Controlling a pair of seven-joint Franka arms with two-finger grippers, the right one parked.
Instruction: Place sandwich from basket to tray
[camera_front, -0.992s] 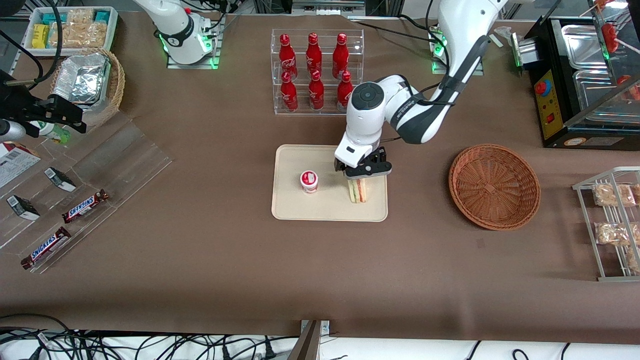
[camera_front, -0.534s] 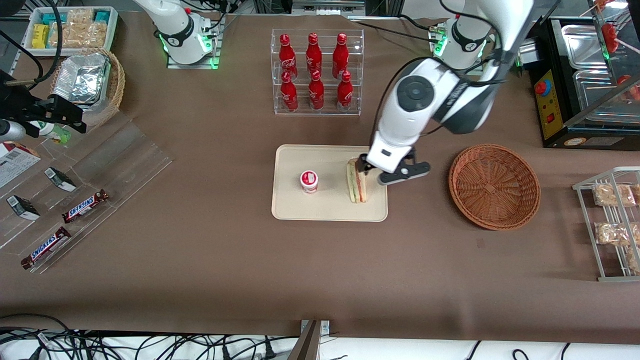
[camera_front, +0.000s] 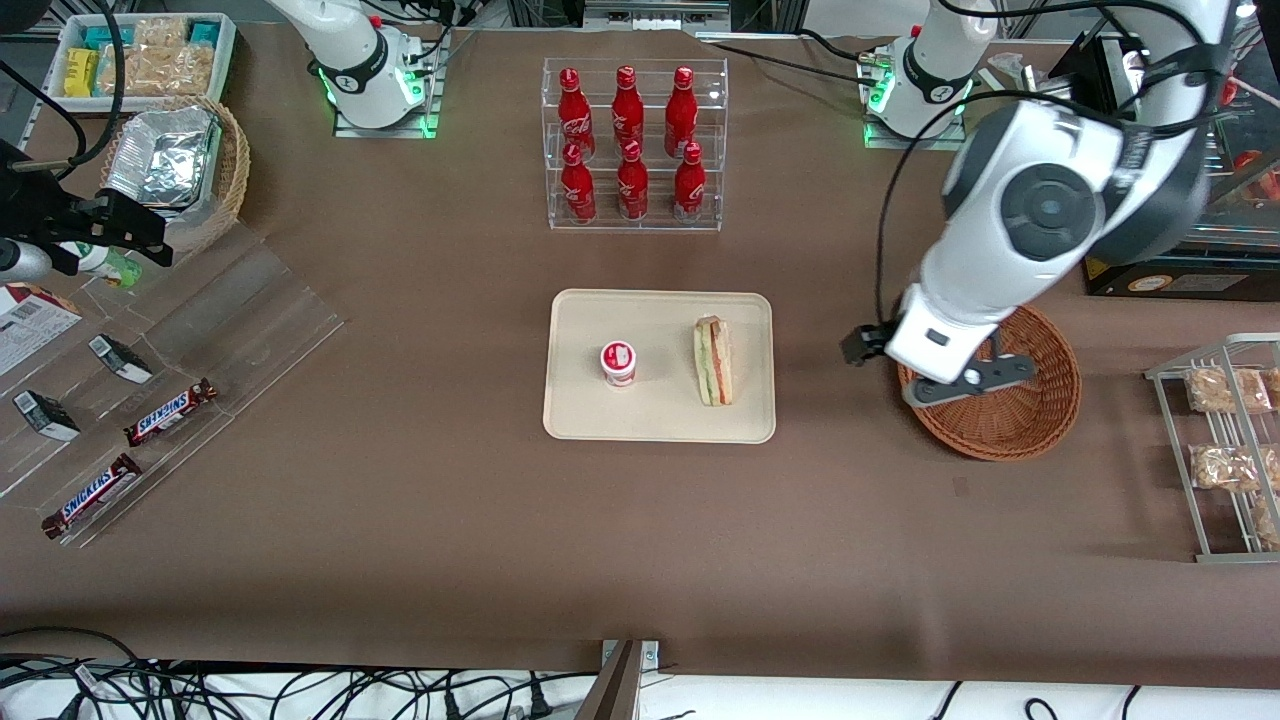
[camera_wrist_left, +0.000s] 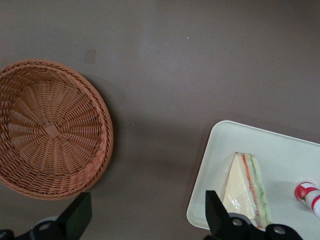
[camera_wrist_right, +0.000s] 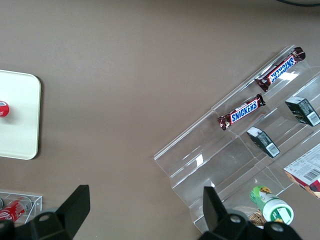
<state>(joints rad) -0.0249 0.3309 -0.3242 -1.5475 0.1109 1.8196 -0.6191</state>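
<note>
The wrapped sandwich (camera_front: 713, 361) lies on the cream tray (camera_front: 650, 415), on the part of the tray nearest the working arm's end. It also shows in the left wrist view (camera_wrist_left: 247, 187), resting on the tray (camera_wrist_left: 285, 150). The reddish-brown wicker basket (camera_front: 1030, 420) is empty, which the left wrist view (camera_wrist_left: 50, 130) also shows. My left gripper (camera_front: 915, 365) hangs high above the table over the basket's rim toward the tray. Its fingers are wide open and hold nothing; in the left wrist view the gripper (camera_wrist_left: 147, 215) has only bare table between its fingers.
A small red-and-white cup (camera_front: 618, 362) stands on the tray beside the sandwich. A clear rack of red bottles (camera_front: 633, 145) stands farther from the camera. A wire rack of bagged snacks (camera_front: 1225, 450) and a black appliance (camera_front: 1150, 200) sit at the working arm's end.
My gripper let go of the sandwich on the tray, opened, and rose away toward the basket. The sandwich stays on the tray.
</note>
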